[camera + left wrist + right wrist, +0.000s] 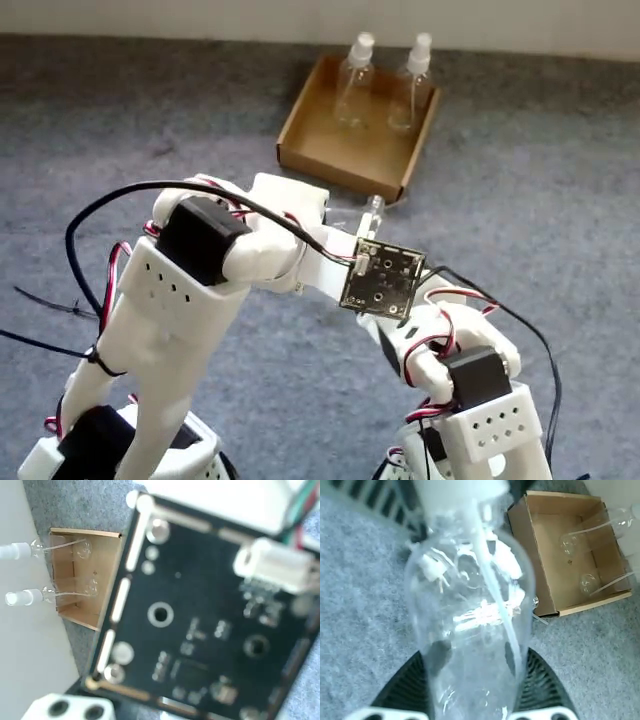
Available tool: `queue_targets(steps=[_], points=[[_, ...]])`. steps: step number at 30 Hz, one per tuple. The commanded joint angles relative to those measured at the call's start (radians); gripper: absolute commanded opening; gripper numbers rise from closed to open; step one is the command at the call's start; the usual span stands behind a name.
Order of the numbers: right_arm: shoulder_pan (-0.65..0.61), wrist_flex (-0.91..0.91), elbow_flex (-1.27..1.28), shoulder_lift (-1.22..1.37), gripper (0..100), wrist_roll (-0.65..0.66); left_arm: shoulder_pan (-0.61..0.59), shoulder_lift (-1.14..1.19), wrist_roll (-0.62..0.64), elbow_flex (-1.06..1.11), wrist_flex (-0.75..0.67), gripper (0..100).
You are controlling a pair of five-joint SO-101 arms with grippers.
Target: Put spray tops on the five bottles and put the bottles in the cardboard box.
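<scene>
My right gripper (pixel 475 655) is shut on a clear bottle (pixel 470 595), a black finger (pixel 405 690) on each side. A white spray top (pixel 460 487) sits over its neck, and its thin tube (pixel 492 585) runs down inside. In the high view the bottle is hidden, short of the cardboard box (pixel 340 150). My left arm (pixel 270 245) ends close beside it. Two capped bottles (pixel 355 80) (pixel 412 80) stand in the box, and both wrist views show them (pixel 55 547) (pixel 590 530).
A black circuit board (pixel 200 620) on the right wrist blocks most of the left wrist view; from above the circuit board (pixel 380 278) sits between the arms. Grey carpet (pixel 540 200) lies all around the box. A black cable (pixel 100 215) loops over the left arm.
</scene>
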Motion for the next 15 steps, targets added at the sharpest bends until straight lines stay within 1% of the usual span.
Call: queue_targets(steps=[1, 3, 5, 10, 13, 15], points=[[-0.035, -0.101, 0.035, -0.079, 0.5, -0.038, 0.015, -0.001, -0.012, -0.033, 0.008, 15], [-0.035, -0.143, 0.108, -0.153, 0.5, -0.046, 0.015, -0.001, -0.012, -0.033, 0.008, 15], [-0.035, -0.179, 0.182, -0.223, 0.5, -0.083, 0.015, -0.001, -0.012, -0.033, 0.008, 15], [-0.035, -0.205, 0.302, -0.323, 0.5, -0.1, 0.015, -0.001, -0.014, -0.038, 0.008, 15], [-0.035, -0.283, 0.378, -0.374, 0.5, -0.178, 0.015, -0.001, -0.015, -0.065, 0.008, 15], [-0.035, -0.34, 0.446, -0.42, 0.5, -0.207, 0.015, -0.001, -0.037, -0.081, 0.015, 15]])
